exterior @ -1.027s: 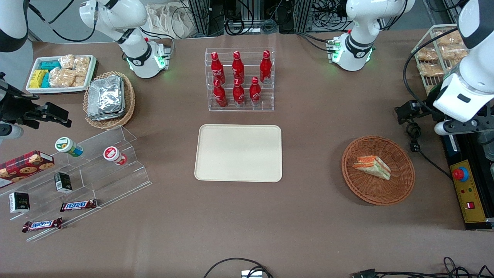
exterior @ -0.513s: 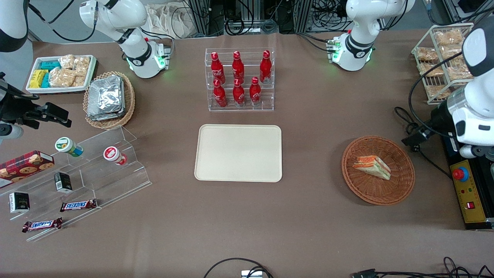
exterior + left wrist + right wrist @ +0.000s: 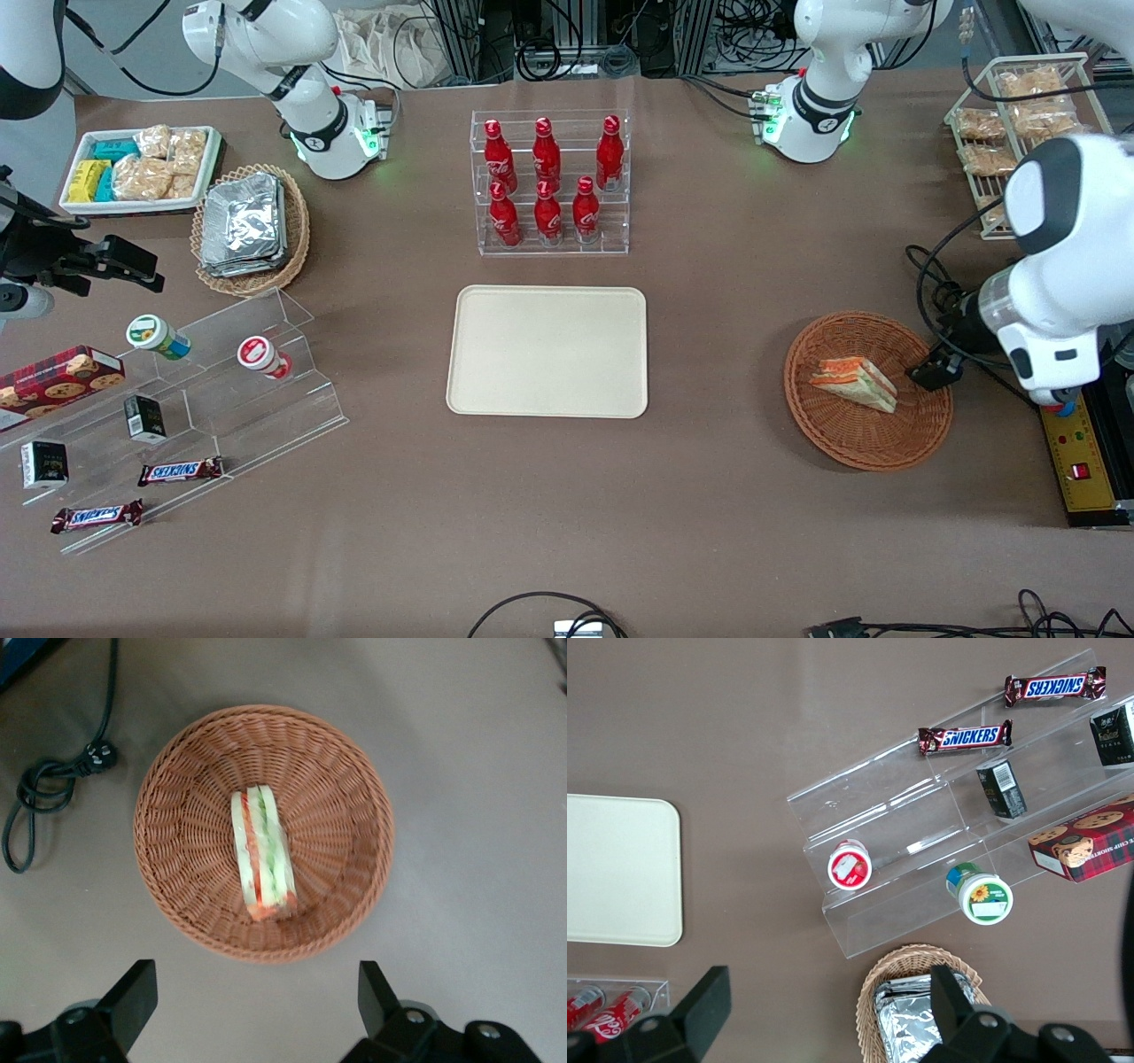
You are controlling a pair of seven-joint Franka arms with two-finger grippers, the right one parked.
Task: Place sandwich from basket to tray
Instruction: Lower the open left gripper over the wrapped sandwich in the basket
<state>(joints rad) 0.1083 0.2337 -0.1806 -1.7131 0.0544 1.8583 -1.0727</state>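
Observation:
The sandwich (image 3: 855,383) is a pale wedge with orange-red and green layers, lying in the round reddish-brown wicker basket (image 3: 921,434). The cream-beige tray (image 3: 549,350) lies flat mid-table, with nothing on it. In the left wrist view the sandwich (image 3: 262,853) lies in the middle of the basket (image 3: 177,815). My left gripper (image 3: 255,973) hangs high above the basket, open wide and empty. In the front view the gripper shows at the basket's edge, toward the working arm's end of the table.
A clear rack of red bottles (image 3: 549,182) stands farther from the front camera than the tray. A wire rack of bagged snacks (image 3: 1010,133) and a yellow control box (image 3: 1076,452) stand near the working arm. A black cable (image 3: 53,780) lies beside the basket.
The working arm has swung nearer to the front camera and closer to the basket. The sandwich, basket and tray have not moved.

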